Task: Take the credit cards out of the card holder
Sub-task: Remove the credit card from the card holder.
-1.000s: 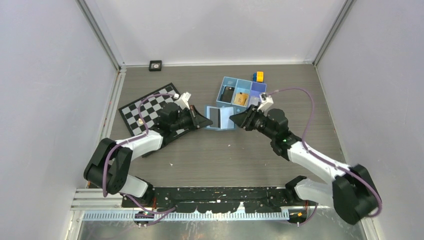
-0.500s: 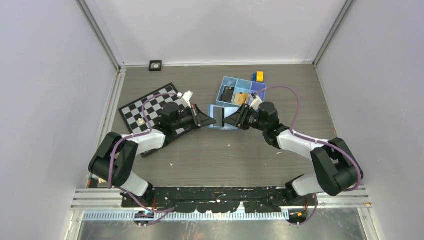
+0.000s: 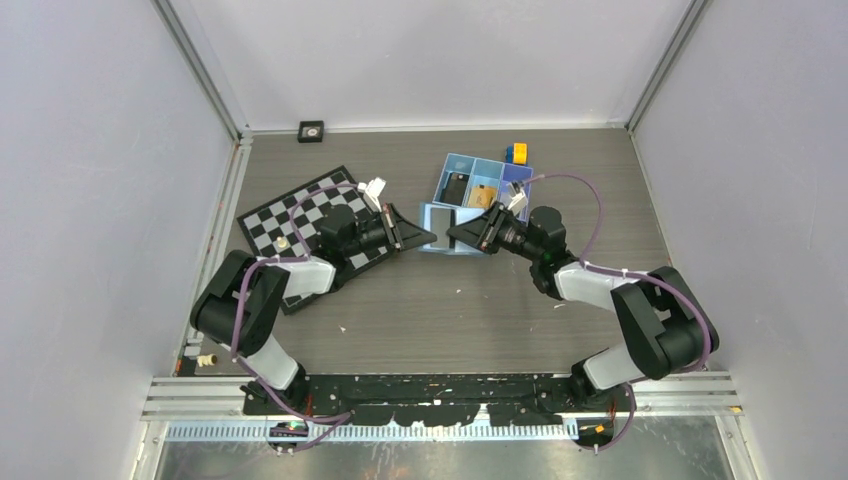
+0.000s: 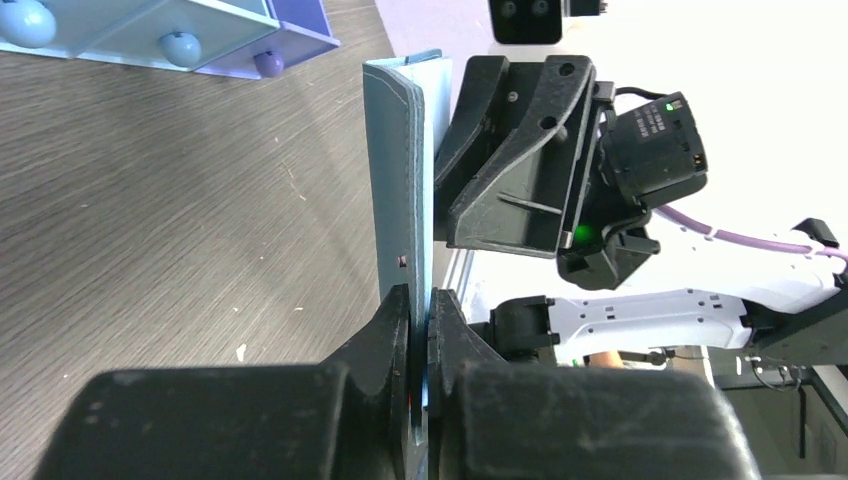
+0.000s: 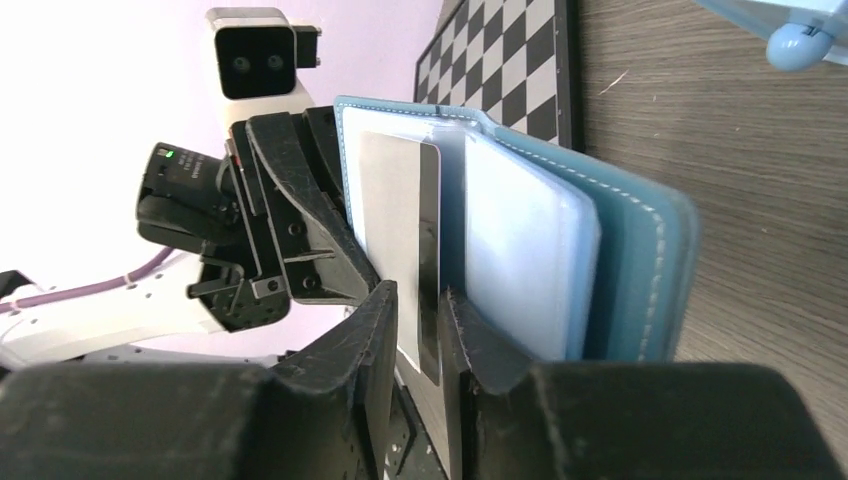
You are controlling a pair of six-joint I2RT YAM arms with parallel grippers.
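The light-blue card holder [image 3: 437, 212] is held open and roughly flat above the table. My left gripper [image 3: 418, 238] is shut on its left panel, seen edge-on in the left wrist view [image 4: 405, 180] between the gripper's fingertips [image 4: 420, 310]. My right gripper [image 5: 420, 305] stands round the silvery grey card [image 5: 400, 215], which sticks out of the holder [image 5: 640, 260]. One finger touches the card and a narrow gap shows at the other. The black card [image 3: 457, 187] and the orange-tan card [image 3: 483, 196] lie in the blue tray [image 3: 500, 170].
A checkerboard mat [image 3: 285, 215] lies under the left arm. A yellow and blue block [image 3: 516, 152] sits behind the tray. A small black square object [image 3: 311, 130] sits at the back wall. Grey walls enclose the table on three sides.
The left gripper still holds the holder's panel. The right gripper has moved slightly left at the holder, and its jaws now stand round the grey card.
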